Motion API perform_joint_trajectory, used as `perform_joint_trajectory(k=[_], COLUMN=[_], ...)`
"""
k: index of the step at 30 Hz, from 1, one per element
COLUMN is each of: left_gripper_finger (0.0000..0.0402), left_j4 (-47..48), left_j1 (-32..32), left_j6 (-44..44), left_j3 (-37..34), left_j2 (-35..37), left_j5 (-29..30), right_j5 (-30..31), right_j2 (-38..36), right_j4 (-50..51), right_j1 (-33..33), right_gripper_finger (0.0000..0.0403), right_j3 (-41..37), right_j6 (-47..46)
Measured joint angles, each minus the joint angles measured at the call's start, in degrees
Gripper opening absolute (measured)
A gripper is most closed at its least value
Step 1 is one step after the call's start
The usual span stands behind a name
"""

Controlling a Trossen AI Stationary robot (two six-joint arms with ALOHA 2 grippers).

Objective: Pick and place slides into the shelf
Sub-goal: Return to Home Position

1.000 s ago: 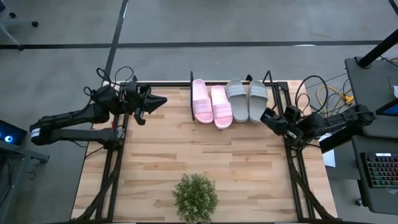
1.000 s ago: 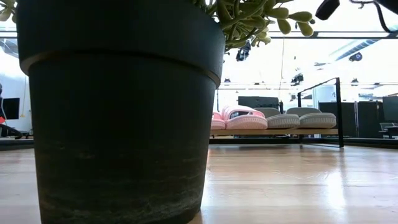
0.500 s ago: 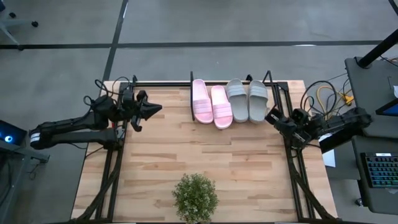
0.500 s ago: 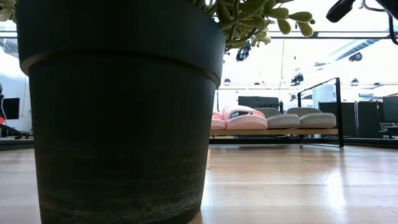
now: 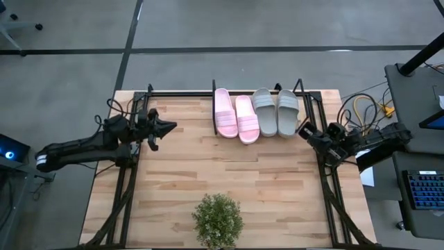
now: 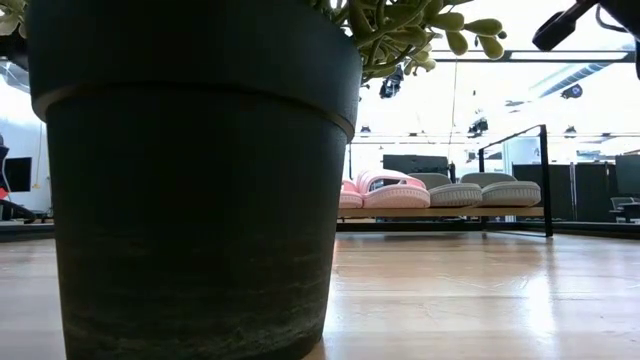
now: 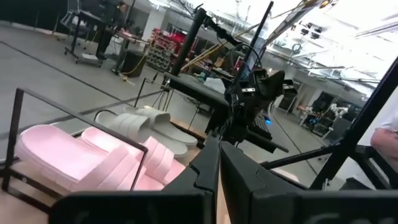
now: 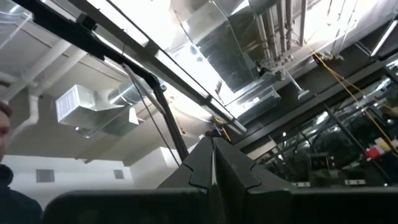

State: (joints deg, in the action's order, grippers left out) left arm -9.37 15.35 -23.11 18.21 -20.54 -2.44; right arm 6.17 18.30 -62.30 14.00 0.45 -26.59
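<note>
Low view first: the big dark plant pot (image 6: 190, 180) sits right up close and fills most of the frame, with bare worktop (image 6: 450, 290) stretching out behind it. Farther back, the shelf (image 6: 440, 212) carries all four slides side by side: the pink pair (image 6: 392, 190) toward my left arm's side, the grey pair (image 6: 505, 190) toward my right. From above, my left claw (image 5: 168, 126) hangs over the worktop near its left edge. My right claw (image 5: 303, 129) is just beside the shelf's right end. Both are pressed together on nothing.
</note>
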Motion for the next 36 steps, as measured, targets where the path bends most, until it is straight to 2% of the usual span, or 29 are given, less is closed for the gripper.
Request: perform_joint_trajectory(k=[7, 14, 24, 32, 36], left_gripper_finger=[0.0, 0.0, 0.0, 0.0, 0.0], left_j4=[-0.57, -1.11, 0.9, 9.9, 16.2], left_j1=[0.02, 0.02, -0.02, 0.02, 0.02], left_j6=[2.48, 1.41, 2.57, 4.16, 4.5], left_j3=[-5.46, -10.9, -12.47, -13.27, -13.96], left_j2=[9.04, 19.54, 15.96, 16.17, 16.84], left_j5=[2.83, 3.39, 3.17, 2.5, 1.34], right_j5=[-0.09, -0.09, -0.82, -7.1, -9.57], right_j2=[-1.02, -0.91, -1.13, -1.42, -1.42], right_j4=[0.48, 2.99, 7.06, 14.02, 22.67], right_j1=[-0.02, -0.02, -0.03, -0.02, -0.02], right_gripper_finger=[0.0008, 0.0008, 0.0008, 0.0008, 0.0008], right_j3=[0.04, 0.07, 0.07, 0.09, 0.11], right_j6=[1.77, 1.11, -0.17, -2.17, -5.19])
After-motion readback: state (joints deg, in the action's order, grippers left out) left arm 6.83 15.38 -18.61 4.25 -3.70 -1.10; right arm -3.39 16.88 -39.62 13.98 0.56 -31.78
